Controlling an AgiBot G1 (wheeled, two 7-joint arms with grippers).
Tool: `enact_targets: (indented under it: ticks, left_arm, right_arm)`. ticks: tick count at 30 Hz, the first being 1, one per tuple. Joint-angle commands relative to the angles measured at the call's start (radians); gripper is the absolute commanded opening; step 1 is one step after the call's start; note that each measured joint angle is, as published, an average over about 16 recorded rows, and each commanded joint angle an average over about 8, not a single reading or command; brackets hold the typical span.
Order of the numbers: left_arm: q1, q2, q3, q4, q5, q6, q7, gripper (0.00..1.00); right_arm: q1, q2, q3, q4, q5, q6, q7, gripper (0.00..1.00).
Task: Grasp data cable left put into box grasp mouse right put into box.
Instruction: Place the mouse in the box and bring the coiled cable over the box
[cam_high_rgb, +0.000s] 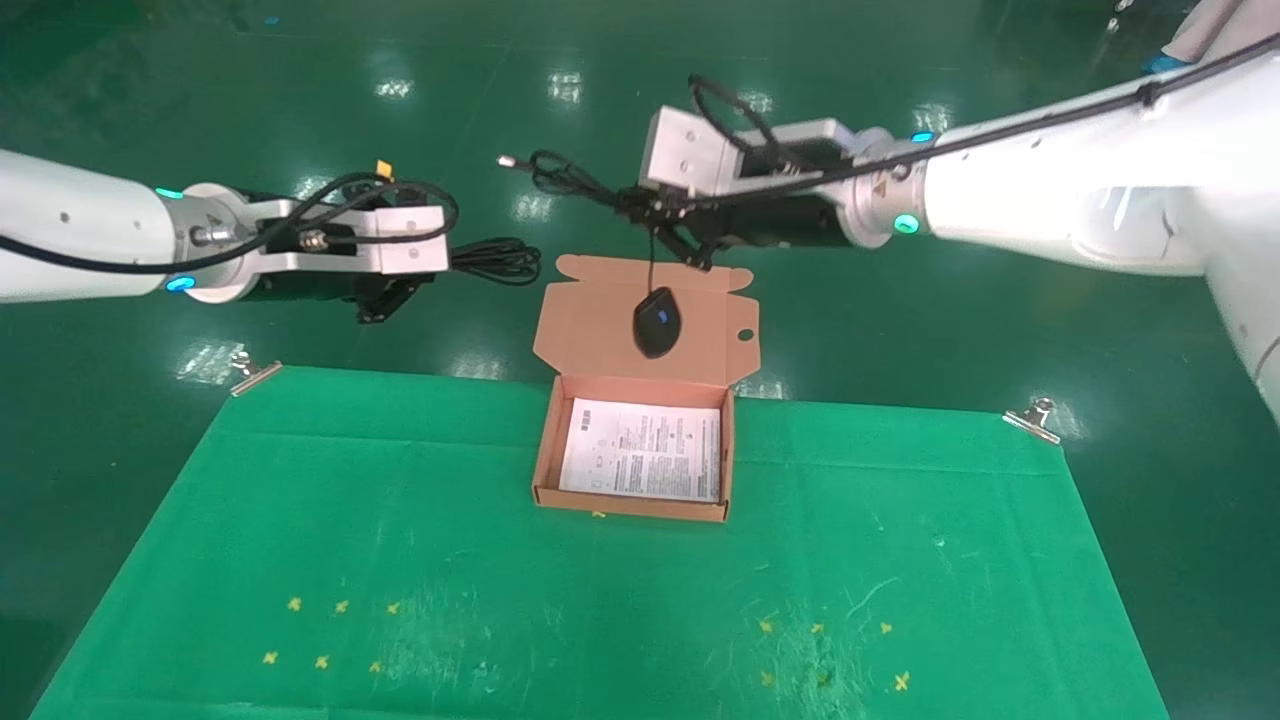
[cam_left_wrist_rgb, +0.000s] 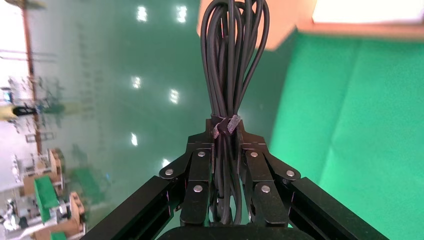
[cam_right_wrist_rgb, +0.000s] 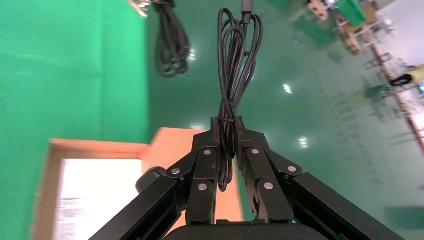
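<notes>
My left gripper (cam_high_rgb: 438, 264) (cam_left_wrist_rgb: 225, 131) is shut on the data cable (cam_high_rgb: 497, 260) (cam_left_wrist_rgb: 231, 60), a strapped black bundle held in the air left of the box, beyond the table's far edge. My right gripper (cam_high_rgb: 645, 205) (cam_right_wrist_rgb: 227, 123) is shut on the mouse's coiled cord (cam_high_rgb: 560, 175) (cam_right_wrist_rgb: 238, 65). The black mouse (cam_high_rgb: 657, 322) (cam_right_wrist_rgb: 149, 178) hangs from that cord in front of the open lid flap. The salmon-orange box (cam_high_rgb: 545, 450) (cam_right_wrist_rgb: 95, 147) lies open on the green cloth with a white printed sheet (cam_high_rgb: 645, 450) inside. The data cable (cam_right_wrist_rgb: 172, 45) also shows far off in the right wrist view.
A green cloth (cam_high_rgb: 350, 540) covers the table, held by metal clips (cam_high_rgb: 250, 372) (cam_high_rgb: 1035, 418) at its far corners. Small yellow marks (cam_high_rgb: 330, 630) dot the near part. A glossy green floor (cam_high_rgb: 200, 100) lies beyond the table.
</notes>
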Motion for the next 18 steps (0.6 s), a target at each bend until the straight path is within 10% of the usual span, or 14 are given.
enact_targets:
  ticks: [1, 18]
  left_arm:
    - [0.003, -0.003, 0.007, 0.002, 0.022, 0.004, -0.012, 0.00]
    - [0.017, -0.036, 0.040, -0.029, 0.209, 0.087, -0.216, 0.00]
  right_arm:
    - [-0.018, -0.003, -0.004, 0.018, 0.004, 0.000, 0.011, 0.00]
    - [-0.121, -0.017, -0.127, 0.133, 0.039, 0.104, 0.120, 0.00]
